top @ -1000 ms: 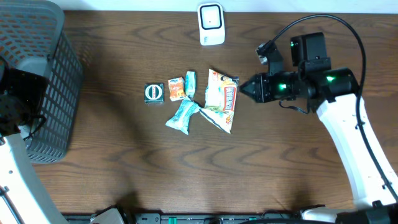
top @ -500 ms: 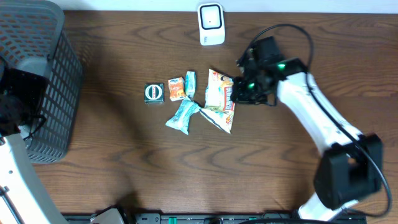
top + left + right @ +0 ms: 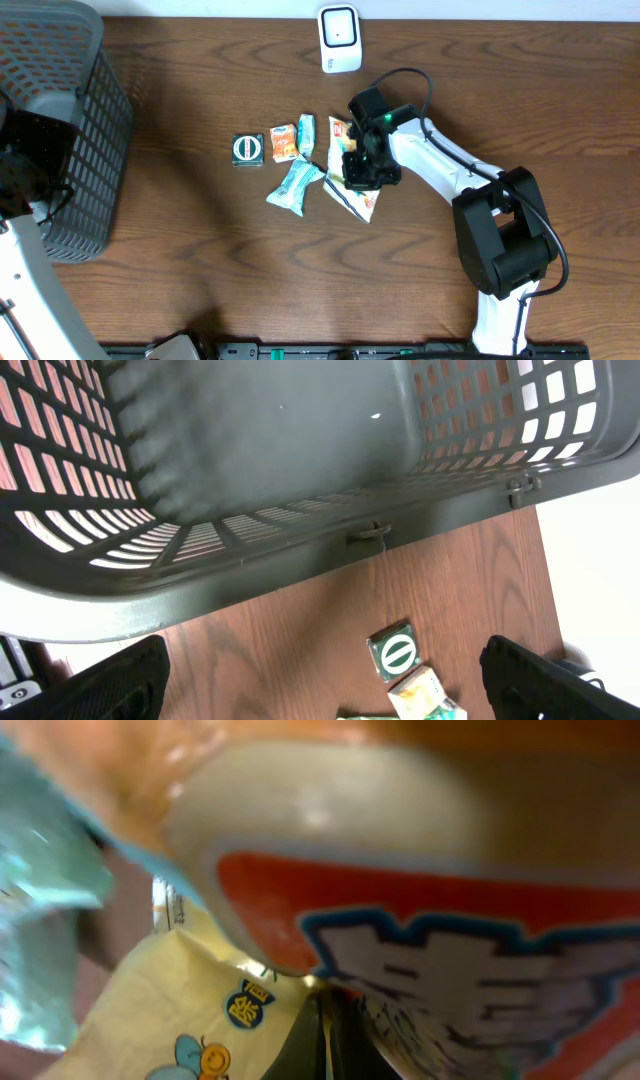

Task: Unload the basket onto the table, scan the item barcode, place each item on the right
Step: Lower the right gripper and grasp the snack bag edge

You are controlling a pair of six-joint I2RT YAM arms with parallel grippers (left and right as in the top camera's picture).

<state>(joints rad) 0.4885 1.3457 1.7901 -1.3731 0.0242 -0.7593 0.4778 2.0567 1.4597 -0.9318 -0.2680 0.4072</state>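
**Mia:** Where is the big snack bag?

**Tom:** The snack bag lies flat near the middle of the worktop, a bit toward the far edge. It is yellow and orange, with white letters on a red band.

**Mia:** What is that on top of it?

**Tom:** That is the right gripper. It is down on the bag. Its arm reaches in from the right part of the near edge.

**Mia:** Are its fingers open?

**Tom:** No. In the right wrist view its fingers are pressed together, right up against the bag. I cannot tell if a bit of bag is caught between them.

**Mia:** And the scanner?

**Tom:** The white scanner stands at the middle of the far edge, well apart from the bag.

**Mia:** What else lies there?

**Tom:** Left of the bag are four little things. There is a long blue-green packet right beside the bag. There is also a small blue-green packet, an orange packet and a dark square packet with a white ring.

**Mia:** What about the other one?

**Tom:** The left gripper hangs by the grey basket at the left edge. Its fingers are spread wide, with nothing between them.
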